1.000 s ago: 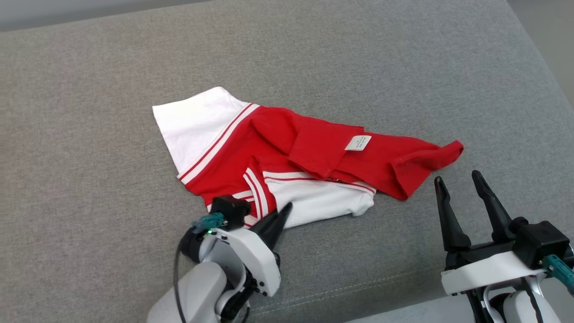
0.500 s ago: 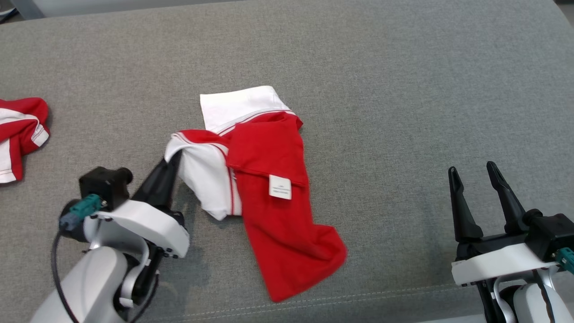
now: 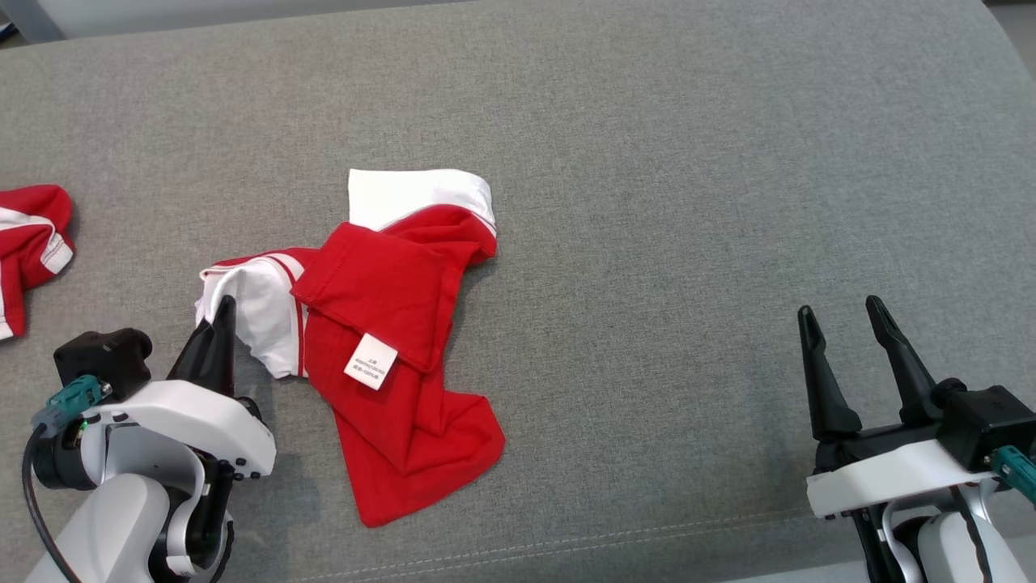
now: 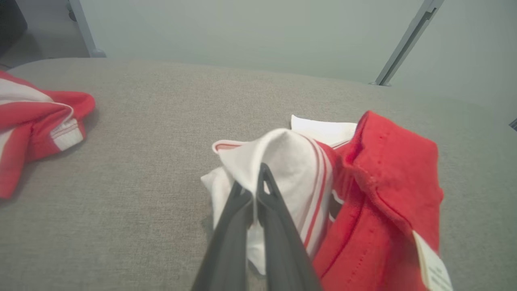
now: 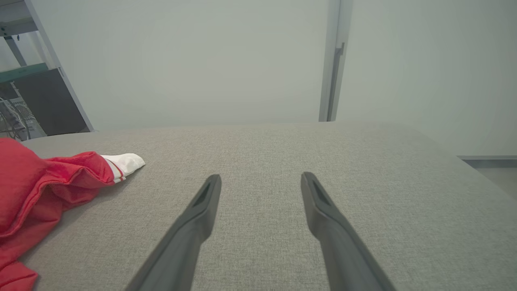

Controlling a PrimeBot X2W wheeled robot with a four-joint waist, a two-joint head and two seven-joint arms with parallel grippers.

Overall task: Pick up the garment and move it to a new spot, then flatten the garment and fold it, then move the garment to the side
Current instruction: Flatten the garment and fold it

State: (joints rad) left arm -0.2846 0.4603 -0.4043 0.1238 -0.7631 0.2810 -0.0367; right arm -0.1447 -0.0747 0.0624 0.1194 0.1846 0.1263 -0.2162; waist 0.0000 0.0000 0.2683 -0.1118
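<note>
A red and white garment (image 3: pixel 388 324) lies crumpled on the grey cushion, left of centre, with a small white label facing up. My left gripper (image 3: pixel 222 312) is shut on the garment's white striped edge at its left end and holds that edge lifted. The left wrist view shows the fingers pinching the white cloth (image 4: pixel 278 161), with the red part (image 4: pixel 387 194) bunched to the right. At the lower right my right gripper (image 3: pixel 842 312) is open with nothing between its fingers, well clear of the garment. The right wrist view shows the garment (image 5: pixel 48 182) at the far left.
A second red and white garment (image 3: pixel 28 243) lies at the left edge of the cushion, also seen in the left wrist view (image 4: pixel 36 121). The grey cushion (image 3: pixel 688 202) spreads wide to the right, with a stitched front seam (image 3: pixel 647 534) near me.
The head camera has swung left. My left gripper has dragged the garment's white edge leftwards, and the red part has bunched and turned behind it. The right gripper stays open.
</note>
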